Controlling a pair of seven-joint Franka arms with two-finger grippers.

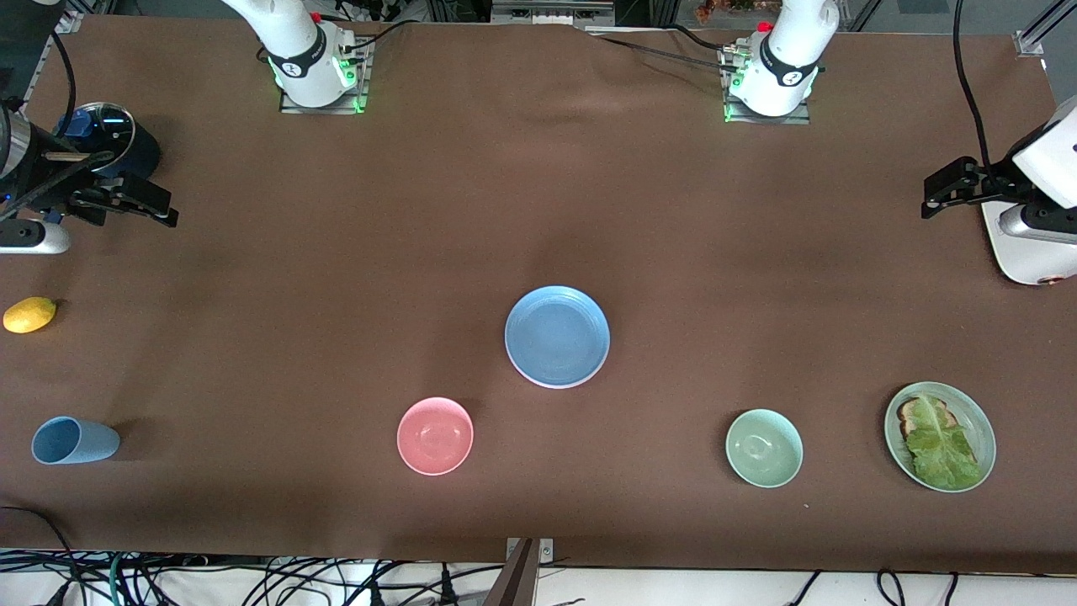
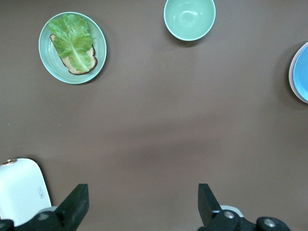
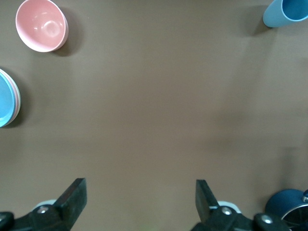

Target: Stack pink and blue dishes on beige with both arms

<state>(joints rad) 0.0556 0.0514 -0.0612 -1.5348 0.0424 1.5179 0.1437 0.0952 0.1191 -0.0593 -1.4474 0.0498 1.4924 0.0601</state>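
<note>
Evidently the stack is already built: we see the blue plate at mid-worktop, with a pink rim peeping beneath it in the right wrist view; the beige plate we cannot make out. We judge these plates stiff, light, smooth and breakable, best taken by the rim, where the fingers can pinch the thin lip.

Our left gripper hangs over bare worktop at the left arm's end, fingers spread wide and empty; our right gripper hangs likewise at the right arm's end, fingers apart, holding nothing.

Nearer the camera than the stack sit a pink bowl, a green bowl, a lettuce dish and a blue cup; a lemon lies apart. Nothing crowds the stack.
</note>
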